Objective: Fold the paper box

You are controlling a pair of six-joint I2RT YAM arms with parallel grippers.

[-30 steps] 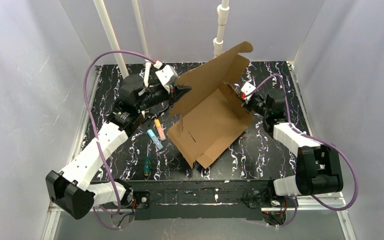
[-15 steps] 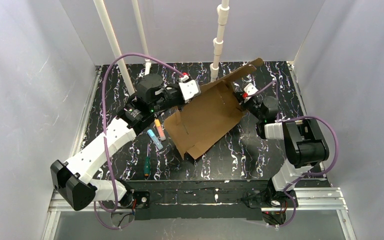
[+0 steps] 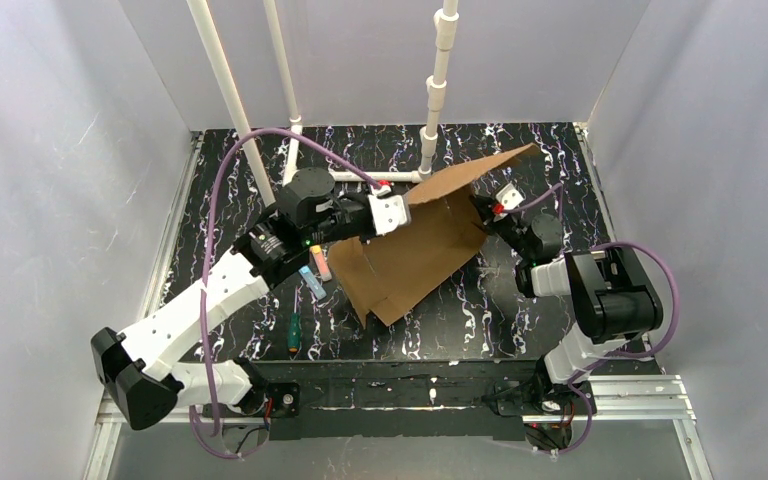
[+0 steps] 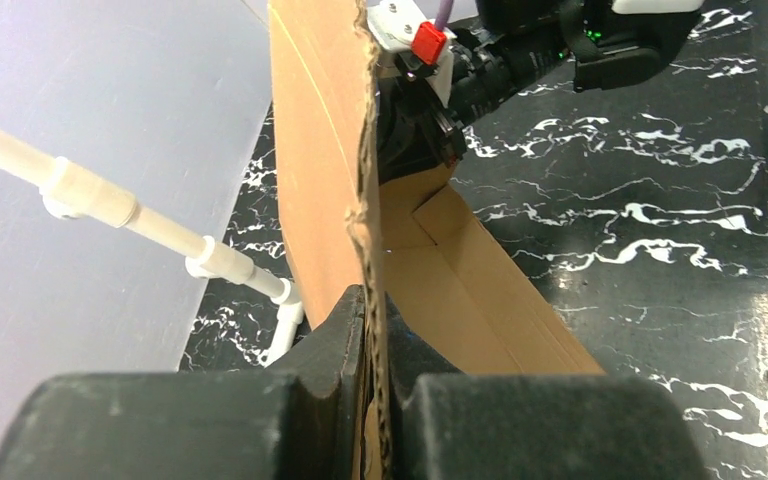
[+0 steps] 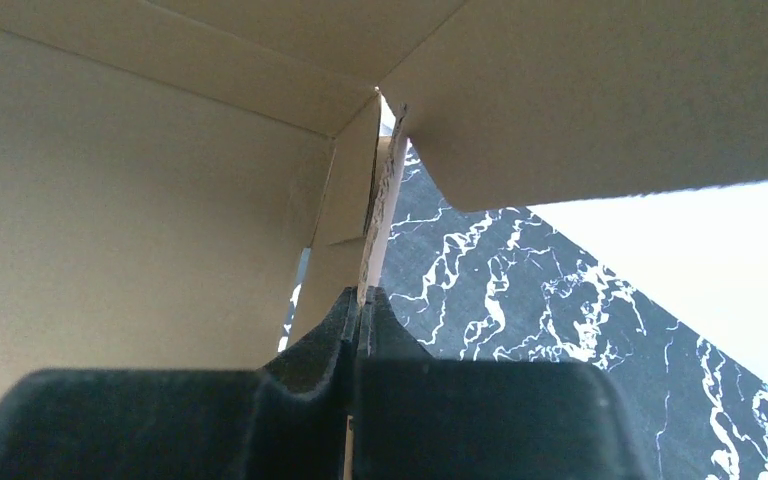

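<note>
The paper box is a brown corrugated cardboard sheet, half folded, tilted over the middle of the table with its top flap pointing to the far right. My left gripper is shut on the box's far left edge; in the left wrist view the cardboard edge runs straight between its jaws. My right gripper is shut on a thin flap at the box's right side; the right wrist view shows that flap pinched between its jaws, with box panels filling the left.
Small markers and a screwdriver lie on the black marbled table left of the box. White pipes stand at the back. Grey walls close in on both sides.
Both arms lowered the box and swung it flatter; the top flap came down toward the right. The left gripper moved right and toward the front with the edge it holds. The right elbow moved toward the back of the table.
</note>
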